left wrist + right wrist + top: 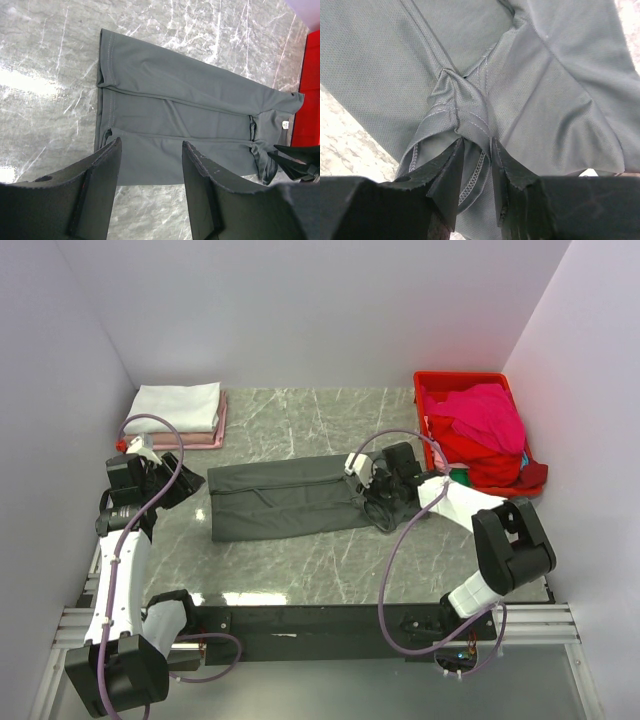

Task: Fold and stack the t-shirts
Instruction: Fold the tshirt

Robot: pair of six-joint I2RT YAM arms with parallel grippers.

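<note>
The charcoal t-shirt (285, 498) lies folded lengthwise at the middle of the desk (300, 570). The right hand (477, 145), nearly closed, apparently pinches a bunched seam at its right end. The left hand (151, 147) hovers half-open and empty just off its left end.

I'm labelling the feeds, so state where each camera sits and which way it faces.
Top external: above and behind the robot, looking down at the marble table, dark grey t-shirt, folded tees and red crate; both arms show.
Left wrist: on the left gripper, looking past its open fingers at the shirt.
Right wrist: on the right gripper, close on the fold it pinches.
Shared: every view shows that t-shirt.
</note>
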